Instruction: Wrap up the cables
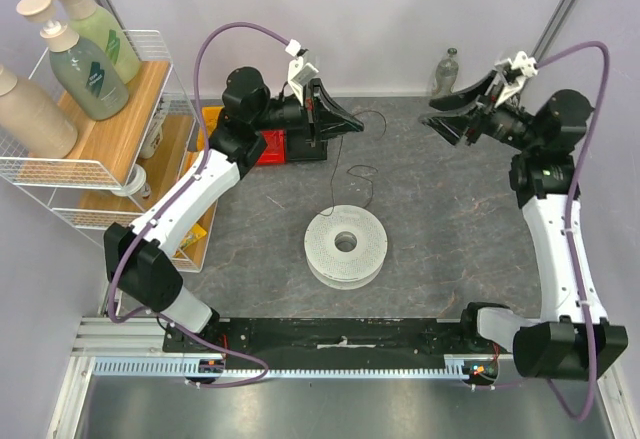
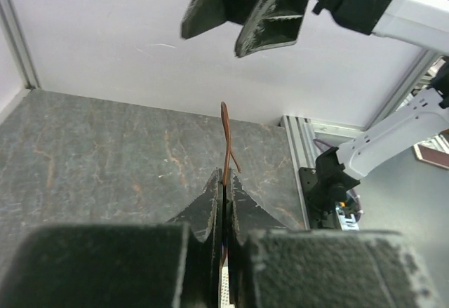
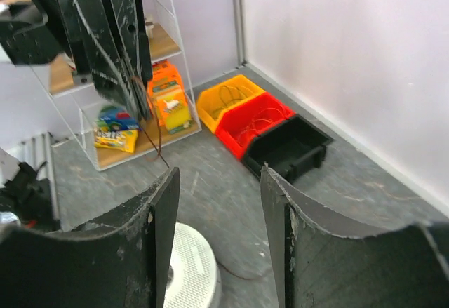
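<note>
walls [image 1: 400,19]: plain pale lilac, evenly lit | tabletop [image 1: 450,229]: dark grey marbled surface | left side: white wire rack [image 1: 60,171] with wooden shelves, 3 bottles [image 1: 85,74] on top | by far wall: 3 bins [image 3: 228,136] in a row, yellow, red, black | near edge: silver aluminium rail [image 1: 120,331]

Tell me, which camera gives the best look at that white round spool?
The top external view: the white spool shows whole from above, with its full rim and centre hole. The right wrist view catches only one curved edge of it at the bottom of the picture. The left wrist view shows at most a white sliver that I cannot identify.
</note>
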You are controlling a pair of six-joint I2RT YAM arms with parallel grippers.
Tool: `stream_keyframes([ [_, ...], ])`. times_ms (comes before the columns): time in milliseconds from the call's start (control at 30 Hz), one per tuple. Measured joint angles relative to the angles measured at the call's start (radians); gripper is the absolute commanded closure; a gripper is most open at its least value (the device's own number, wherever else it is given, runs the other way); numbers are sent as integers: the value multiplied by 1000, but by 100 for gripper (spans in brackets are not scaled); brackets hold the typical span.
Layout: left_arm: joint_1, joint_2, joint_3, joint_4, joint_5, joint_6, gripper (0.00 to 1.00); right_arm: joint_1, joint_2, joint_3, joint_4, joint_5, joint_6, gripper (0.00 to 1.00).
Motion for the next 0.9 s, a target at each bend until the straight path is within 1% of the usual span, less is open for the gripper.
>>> stream_keyframes([
  [100,-6,-4,-24,27,1,-37,98,76,45,0,70,49,86,43],
  [300,-5,-27,-63,79,0,-97,98,221,84,0,123,91,150,45],
  [500,-5,-48,-84,118,0,-128,98,307,85,-3,137,105,142,55],
  [667,2,-48,-86,131,0,-145,98,326,85,-5,111,111,111,74],
  [833,12,-48,-87,143,0,-157,98,333,85,-10,79,129,86,100],
  [900,14,-48,-87,146,0,-160,98,333,85,-11,75,132,82,100],
])
